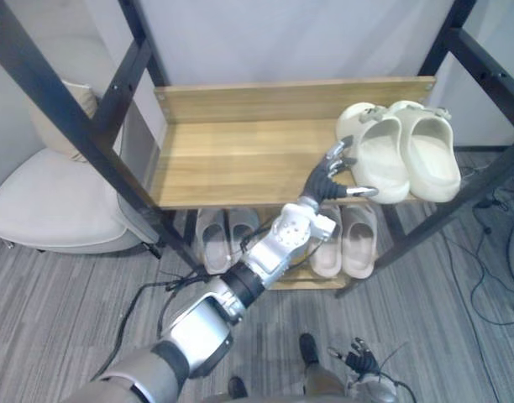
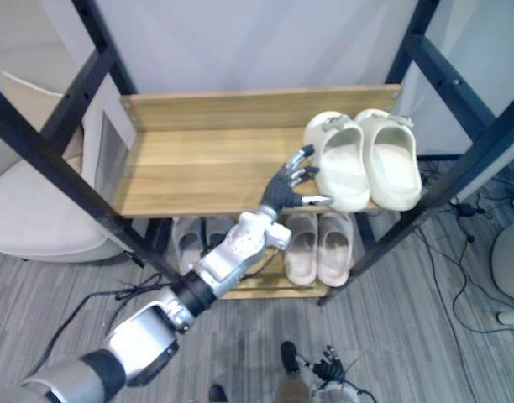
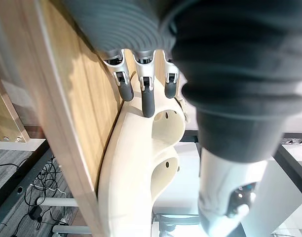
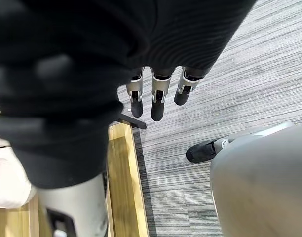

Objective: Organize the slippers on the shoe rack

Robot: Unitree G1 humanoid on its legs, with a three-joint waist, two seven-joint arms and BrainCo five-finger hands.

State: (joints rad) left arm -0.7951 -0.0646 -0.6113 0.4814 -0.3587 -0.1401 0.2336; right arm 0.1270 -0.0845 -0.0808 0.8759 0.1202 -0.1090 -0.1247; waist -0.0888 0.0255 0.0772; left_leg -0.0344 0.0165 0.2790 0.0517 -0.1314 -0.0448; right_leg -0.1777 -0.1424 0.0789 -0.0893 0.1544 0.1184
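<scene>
Left hand (image 1: 328, 178), fingers straight and spread, rests against the near side of the cream slippers (image 1: 383, 159). They lie front-to-back at the shelf's (image 1: 232, 159) right end, just right of it. Right hand (image 1: 358, 361) hangs low, fingers relaxed.

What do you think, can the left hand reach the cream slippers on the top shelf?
Probably yes: the left hand sits over the top shelf, open fingers right beside the nearer cream slipper, with nothing between them.

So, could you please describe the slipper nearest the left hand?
On the wooden shoe rack's top shelf, a cream pair sits at the right end. It is the pair's left slipper, beside the left hand; the lower shelf's pairs are flatter and beige.
</scene>
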